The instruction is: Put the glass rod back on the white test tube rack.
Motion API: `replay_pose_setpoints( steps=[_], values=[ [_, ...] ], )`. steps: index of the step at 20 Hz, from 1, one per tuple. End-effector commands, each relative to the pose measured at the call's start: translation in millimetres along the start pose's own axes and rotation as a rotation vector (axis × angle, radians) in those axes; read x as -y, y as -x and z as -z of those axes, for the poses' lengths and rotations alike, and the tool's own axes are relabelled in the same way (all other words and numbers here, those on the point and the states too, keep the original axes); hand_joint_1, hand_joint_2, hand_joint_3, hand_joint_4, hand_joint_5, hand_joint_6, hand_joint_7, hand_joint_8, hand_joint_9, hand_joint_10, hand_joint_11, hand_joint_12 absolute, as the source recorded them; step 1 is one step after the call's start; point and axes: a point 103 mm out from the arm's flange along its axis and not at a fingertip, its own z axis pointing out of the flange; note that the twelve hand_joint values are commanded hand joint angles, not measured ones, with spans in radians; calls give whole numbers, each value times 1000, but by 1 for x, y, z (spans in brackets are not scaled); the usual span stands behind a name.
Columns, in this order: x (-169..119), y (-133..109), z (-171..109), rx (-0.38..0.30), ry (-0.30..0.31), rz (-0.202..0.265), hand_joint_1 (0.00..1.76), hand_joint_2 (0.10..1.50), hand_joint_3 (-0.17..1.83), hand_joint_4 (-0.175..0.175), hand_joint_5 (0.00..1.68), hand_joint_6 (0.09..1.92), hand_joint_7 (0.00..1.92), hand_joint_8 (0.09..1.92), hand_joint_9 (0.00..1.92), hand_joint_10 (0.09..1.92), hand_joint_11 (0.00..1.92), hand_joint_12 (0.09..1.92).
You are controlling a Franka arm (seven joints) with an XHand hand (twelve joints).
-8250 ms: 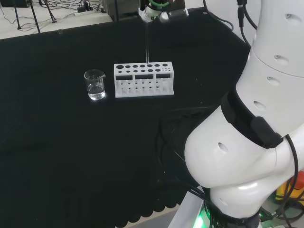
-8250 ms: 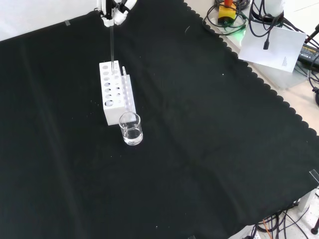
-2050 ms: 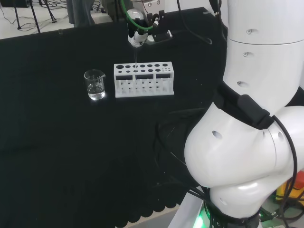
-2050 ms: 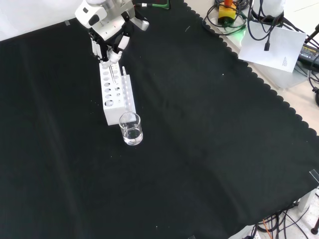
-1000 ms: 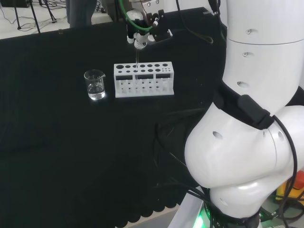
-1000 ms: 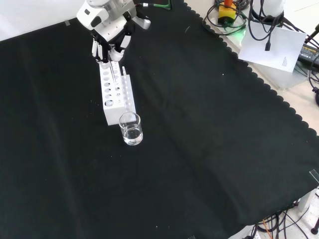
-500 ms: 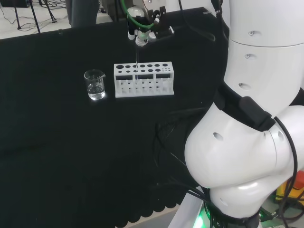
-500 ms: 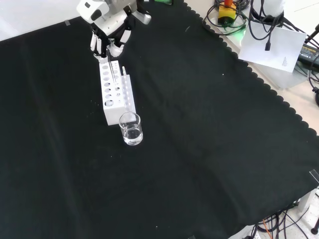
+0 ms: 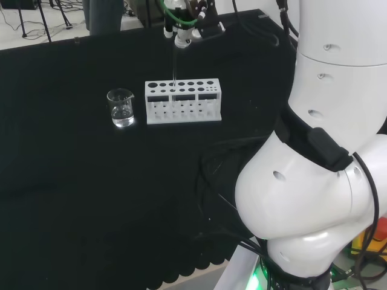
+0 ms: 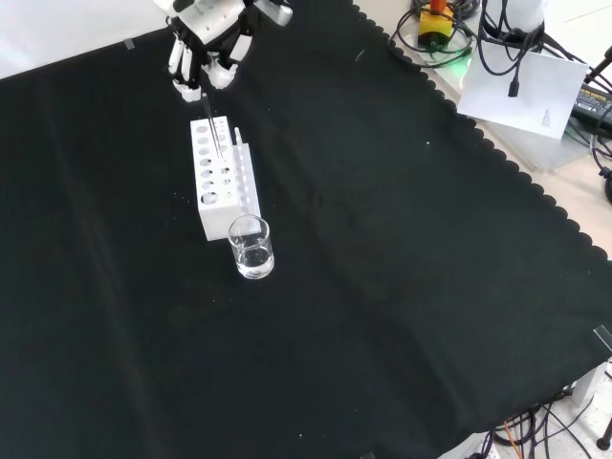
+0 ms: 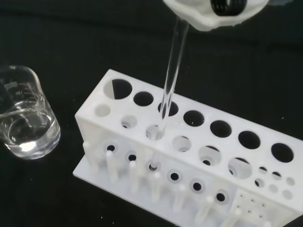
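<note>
The glass rod [image 11: 170, 80] is standing in one of the holes of the white test tube rack [image 9: 183, 101], pretty much upright with a slight tilt, its lower end down inside the rack. The hand [image 10: 203, 43] is right above it near the far edge of the bench in the head view. Can't really tell whether the fingers are pinching the rod's top or have let go. A small glass beaker [image 10: 251, 247] with clear liquid in it sits just beside one end of the rack.
</note>
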Motion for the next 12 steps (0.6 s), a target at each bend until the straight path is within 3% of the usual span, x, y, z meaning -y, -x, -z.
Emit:
replay_pose_setpoints(
  steps=[1, 12],
  values=[
    [22, 7, 22, 0, 20, -31, 1648, 886, -175, -175, 651, 87, 544, 774, 1630, 87, 1662, 696],
    [39, 14, 29, -2, 41, -17, 1648, 885, -175, -175, 636, 87, 534, 779, 1630, 87, 1661, 706]
  ],
)
